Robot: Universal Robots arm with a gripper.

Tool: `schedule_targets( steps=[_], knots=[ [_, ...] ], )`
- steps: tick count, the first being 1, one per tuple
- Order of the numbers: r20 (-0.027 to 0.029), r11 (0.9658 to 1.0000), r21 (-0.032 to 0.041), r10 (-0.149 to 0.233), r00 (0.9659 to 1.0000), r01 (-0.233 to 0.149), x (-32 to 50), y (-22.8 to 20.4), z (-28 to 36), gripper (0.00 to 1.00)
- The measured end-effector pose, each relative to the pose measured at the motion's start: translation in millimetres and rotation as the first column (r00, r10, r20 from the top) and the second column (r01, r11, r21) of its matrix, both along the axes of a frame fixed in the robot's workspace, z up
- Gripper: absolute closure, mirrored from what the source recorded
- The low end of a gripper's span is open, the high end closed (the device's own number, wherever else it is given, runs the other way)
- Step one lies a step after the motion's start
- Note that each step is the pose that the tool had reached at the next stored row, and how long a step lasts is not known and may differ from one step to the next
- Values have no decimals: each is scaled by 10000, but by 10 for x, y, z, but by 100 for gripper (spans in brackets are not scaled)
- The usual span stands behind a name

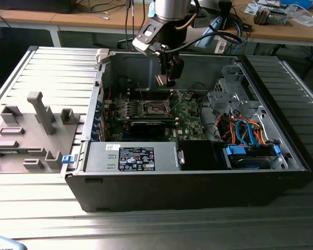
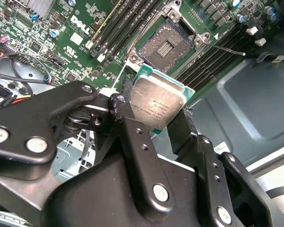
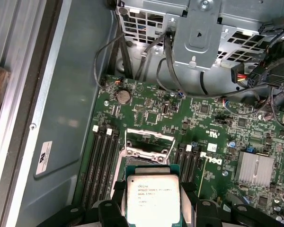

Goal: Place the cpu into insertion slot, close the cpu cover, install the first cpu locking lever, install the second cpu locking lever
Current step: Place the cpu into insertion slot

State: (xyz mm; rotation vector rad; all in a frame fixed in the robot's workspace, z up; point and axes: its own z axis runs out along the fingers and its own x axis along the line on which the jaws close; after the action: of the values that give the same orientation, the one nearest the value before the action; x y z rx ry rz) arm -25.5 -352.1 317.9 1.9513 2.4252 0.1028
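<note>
Silver-grey flat square cpu (image 2: pixel 158 106): we are gripping it by two opposite edges in black two-finger gripper (image 1: pixel 169 79), jaws closed on it. We are hanging it above small dark square insertion slot (image 2: pixel 166 47), not yet seated. We are judging it light, stiff, delicate on its underside, so edges only. Thin silvery cpu cover (image 3: pixel 150 138) standing raised. Black open computer case (image 1: pixel 198 187) holding green motherboard (image 3: pixel 189 118) and blue cables (image 1: pixel 245 133).

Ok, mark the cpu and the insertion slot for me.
cpu (image 2: pixel 158 105), second wrist view, middle of its metal top.
insertion slot (image 2: pixel 166 47), second wrist view, dark contact field at its centre.
</note>
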Motion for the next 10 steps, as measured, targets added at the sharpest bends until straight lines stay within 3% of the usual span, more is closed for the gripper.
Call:
schedule_targets(
  steps=[10],
  knots=[
    [0,9997,0,-264,9997,264,0,0,-2,45]
  ],
)
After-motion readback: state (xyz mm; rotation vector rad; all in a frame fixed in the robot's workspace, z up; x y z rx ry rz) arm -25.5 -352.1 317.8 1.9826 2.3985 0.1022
